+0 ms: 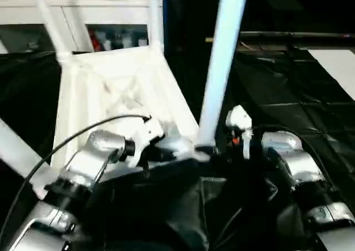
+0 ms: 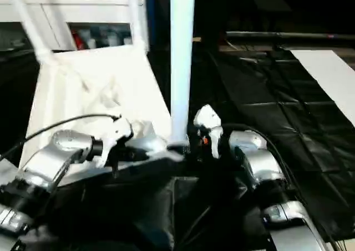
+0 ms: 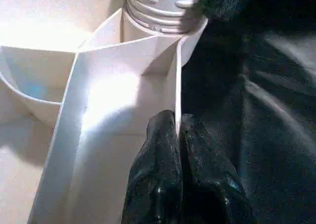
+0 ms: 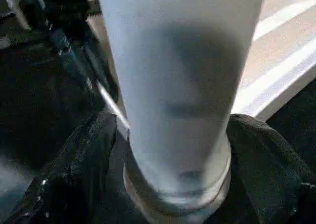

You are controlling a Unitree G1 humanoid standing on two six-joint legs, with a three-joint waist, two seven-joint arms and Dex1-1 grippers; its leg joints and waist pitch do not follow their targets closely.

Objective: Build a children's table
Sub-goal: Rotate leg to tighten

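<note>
The children's table top lies upside down with its ribbed underside up. Two legs stand in the far corner sockets. A third leg stands upright in the near right corner socket, its threaded end seated there. My left gripper is shut on the thin rim wall just beside that socket. My right gripper surrounds the base of that leg, one black finger on each side and the jaws spread wide.
A white cabinet with glass doors stands behind the table top. Black cloth covers the ground to the right, with a white sheet at its far edge. A black cable arcs over my left forearm.
</note>
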